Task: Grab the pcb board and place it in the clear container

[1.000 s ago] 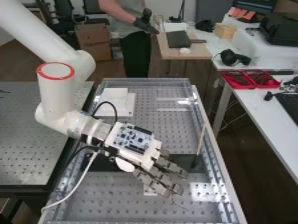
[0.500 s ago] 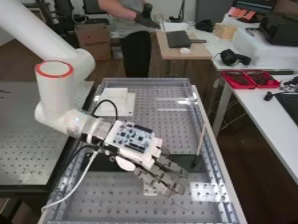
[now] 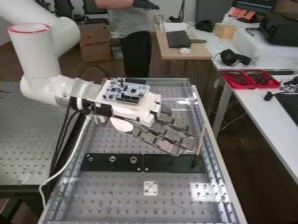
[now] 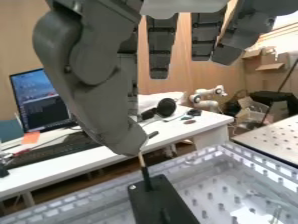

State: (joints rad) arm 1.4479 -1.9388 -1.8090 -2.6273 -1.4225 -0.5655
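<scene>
The hand (image 3: 136,112) is above the middle of the bench with its fingers straight, pointing toward the bench's right side. On its back sits a blue-and-white circuit board (image 3: 125,90). A small pale plate with dark spots (image 3: 151,188) lies on the perforated bench nearer the front, apart from the hand; I cannot tell whether it is the pcb board. In the wrist view the hand (image 4: 100,80) hangs open with nothing held. I cannot make out a separate clear container.
A black bar (image 3: 120,162) with round metal parts crosses the bench. Its right end carries a thin upright rod (image 4: 146,177), close to the thumb in the wrist view. Clear-looking side walls (image 3: 216,162) edge the bench. Red trays (image 3: 243,79) stand on the white table at right.
The hand has risen higher above the bench, its fingers still straight. The black bar and small pale plate have come into fuller sight, while the white box behind is now covered.
</scene>
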